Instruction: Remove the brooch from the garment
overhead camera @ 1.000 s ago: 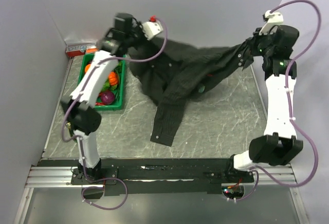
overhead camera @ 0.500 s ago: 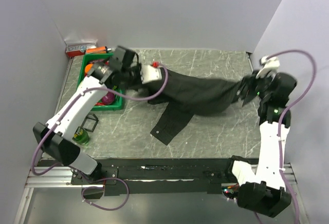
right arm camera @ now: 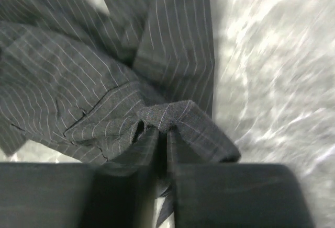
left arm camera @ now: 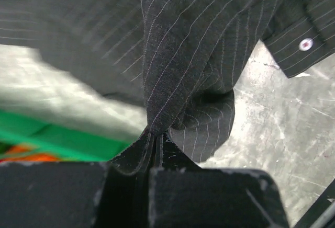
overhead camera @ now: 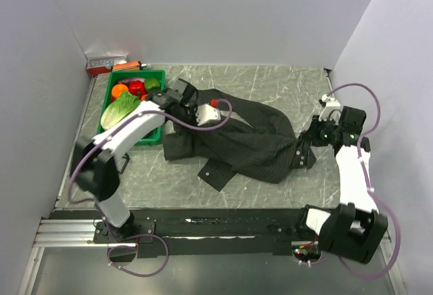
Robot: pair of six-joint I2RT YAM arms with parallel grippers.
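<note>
The garment (overhead camera: 250, 139), dark charcoal with fine pinstripes, lies crumpled across the middle of the table. My left gripper (overhead camera: 181, 120) is shut on a fold at its left end; the left wrist view shows the cloth (left arm camera: 199, 40) pinched between the fingertips (left arm camera: 156, 134), and a pale button (left arm camera: 305, 44) on a cuff. My right gripper (overhead camera: 304, 147) is shut on a fold at its right end, seen in the right wrist view (right arm camera: 163, 129) with striped cloth (right arm camera: 78, 71) beyond. The brooch is hidden; no red piece shows on the cloth.
A green basket (overhead camera: 126, 74) of vegetables stands at the back left, just behind the left arm, and it also shows in the left wrist view (left arm camera: 47, 134). An orange-red box (overhead camera: 105, 64) lies in the back left corner. Walls close the left, back and right sides.
Both arms have come down and inward. The garment, held up and stretched between them before, now rests bunched on the table. Both grippers still hold it.
</note>
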